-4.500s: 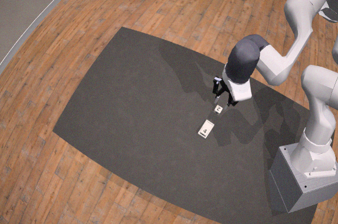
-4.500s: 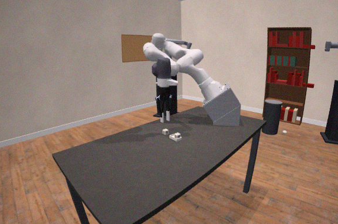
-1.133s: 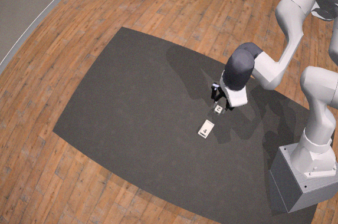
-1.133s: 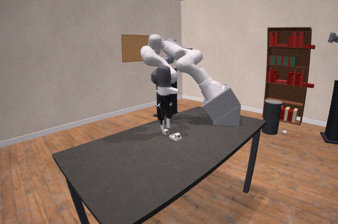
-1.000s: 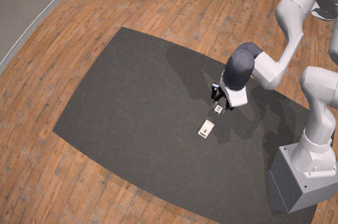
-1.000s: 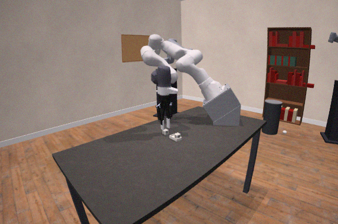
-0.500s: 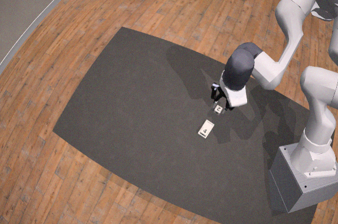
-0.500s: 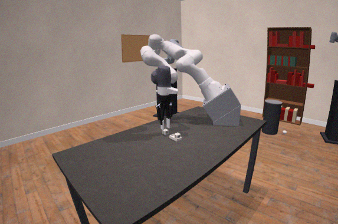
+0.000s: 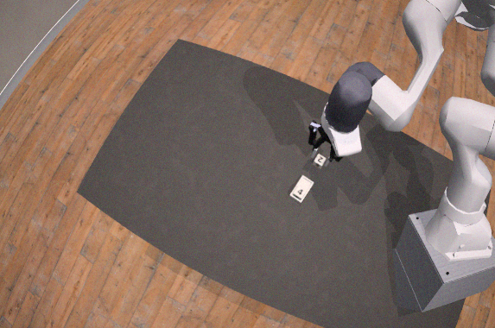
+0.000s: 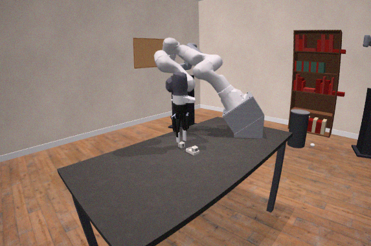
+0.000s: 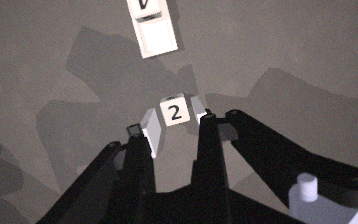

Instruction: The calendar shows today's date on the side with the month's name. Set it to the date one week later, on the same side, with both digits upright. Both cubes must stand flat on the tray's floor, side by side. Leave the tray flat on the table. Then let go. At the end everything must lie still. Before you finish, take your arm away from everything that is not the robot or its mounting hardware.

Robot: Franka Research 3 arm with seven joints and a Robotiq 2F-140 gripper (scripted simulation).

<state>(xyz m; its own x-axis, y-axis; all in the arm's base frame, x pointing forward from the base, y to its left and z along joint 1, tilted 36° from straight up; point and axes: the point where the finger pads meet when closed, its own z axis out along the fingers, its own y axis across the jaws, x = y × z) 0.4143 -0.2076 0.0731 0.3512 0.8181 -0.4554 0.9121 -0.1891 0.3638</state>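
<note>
A white cube (image 9: 320, 160) (image 10: 181, 145) (image 11: 175, 111) stands on the table outside the tray, with a 2 on its top face. The 2 reads upright in the wrist view. My gripper (image 9: 321, 158) (image 10: 181, 140) (image 11: 175, 114) points down over this cube, partly open and empty, with a fingertip to either side and gaps between. The white tray (image 9: 305, 180) (image 10: 190, 153) (image 11: 160, 41) lies flat on the table. A second cube (image 9: 300, 192) (image 10: 195, 148) (image 11: 144, 7) sits in one end of it, showing a 4 on top; the tray's other end, nearer the gripper, is bare. The month's name cannot be read.
The dark table (image 9: 179, 151) (image 10: 144, 181) extends around the tray and the loose cube. The arm's grey base block (image 9: 421, 259) (image 10: 247, 120) stands at one end of the table. The arm reaches over the table from there and casts shadows around the cube.
</note>
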